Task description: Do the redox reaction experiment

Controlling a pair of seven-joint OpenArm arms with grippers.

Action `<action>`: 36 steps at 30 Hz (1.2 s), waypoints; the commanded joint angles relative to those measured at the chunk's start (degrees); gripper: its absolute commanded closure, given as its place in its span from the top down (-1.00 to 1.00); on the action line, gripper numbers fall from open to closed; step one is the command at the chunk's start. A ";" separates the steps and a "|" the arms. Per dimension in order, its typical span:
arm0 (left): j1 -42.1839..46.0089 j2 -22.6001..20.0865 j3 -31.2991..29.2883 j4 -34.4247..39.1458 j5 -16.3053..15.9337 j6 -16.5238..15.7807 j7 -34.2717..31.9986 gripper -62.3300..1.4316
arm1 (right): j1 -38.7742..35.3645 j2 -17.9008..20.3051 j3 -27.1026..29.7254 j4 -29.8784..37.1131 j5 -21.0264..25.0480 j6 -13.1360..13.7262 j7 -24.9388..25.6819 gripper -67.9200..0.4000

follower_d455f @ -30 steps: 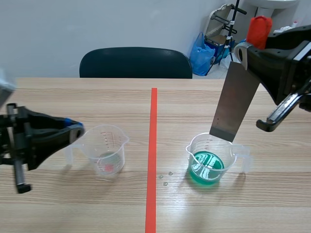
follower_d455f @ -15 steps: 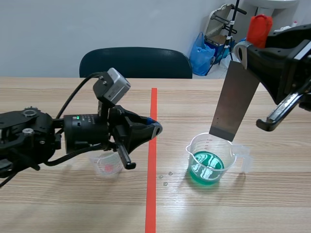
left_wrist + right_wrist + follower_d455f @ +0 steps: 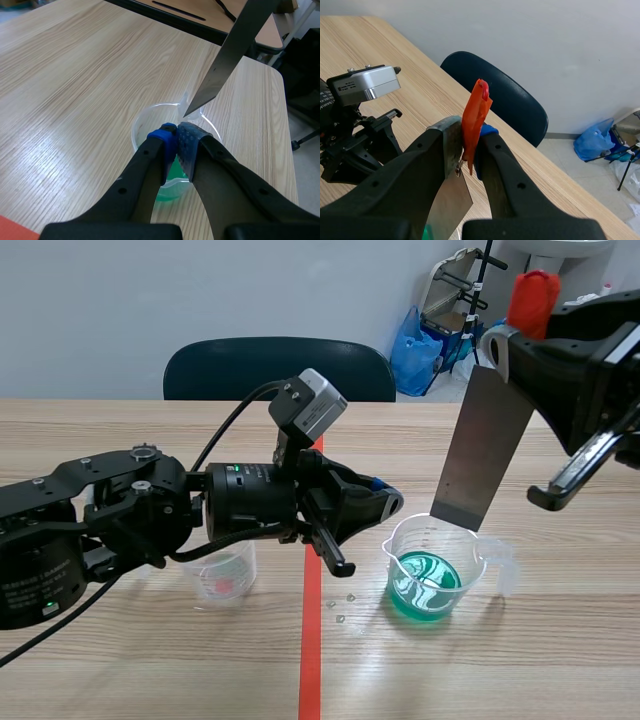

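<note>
Left gripper [image 3: 393, 504] comes across, fingers together, over my clear plastic beaker of green liquid [image 3: 396, 546]; right gripper [image 3: 466, 132] pinches grey metal strip [image 3: 485, 445].

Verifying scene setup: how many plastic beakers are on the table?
2. The green-liquid beaker stands right of the tape line, under the metal strip; the near-empty beaker stands left of it, partly hidden behind the left arm.

The tabletop [image 3: 150, 440] looks like pale wood-grain with a smooth, satin face, and the tall grey plate [image 3: 485, 450] is bare metal, dull and faintly brushed. The beaker of green liquid [image 3: 437, 565] and the second beaker [image 3: 225, 580] are clear, glossy plastic. The left pincer [image 3: 176, 137] is matt black plastic, its pads [image 3: 189, 142] soft-looking, one blue, the other dotted and grey.
</note>
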 commanded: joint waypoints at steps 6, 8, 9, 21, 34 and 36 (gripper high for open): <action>-0.76 1.07 0.00 0.85 -0.42 -0.22 -0.07 -0.89 | 0.68 0.79 0.70 1.29 0.81 -0.42 1.05 -0.93; -0.76 1.20 0.00 0.85 -0.42 -0.22 0.00 -0.89 | 0.66 0.79 0.70 1.29 0.81 -0.42 1.05 -0.93; -0.76 1.22 0.00 0.85 -0.42 -0.22 0.00 -0.89 | 0.66 0.79 0.70 1.29 0.81 -0.42 1.05 -0.93; -0.59 1.42 0.00 0.85 -0.42 -0.15 0.76 -0.89 | 0.66 0.79 0.70 1.29 0.81 -0.42 1.05 -0.93; 7.91 -13.55 -8.98 5.62 -0.44 -1.07 -5.79 -0.89 | 0.68 0.79 0.70 1.29 0.81 -0.42 1.09 -0.93; 12.57 -17.75 -13.16 8.22 -0.44 -1.68 -8.11 -0.89 | 0.68 0.79 0.70 1.29 0.81 -0.42 1.09 -0.93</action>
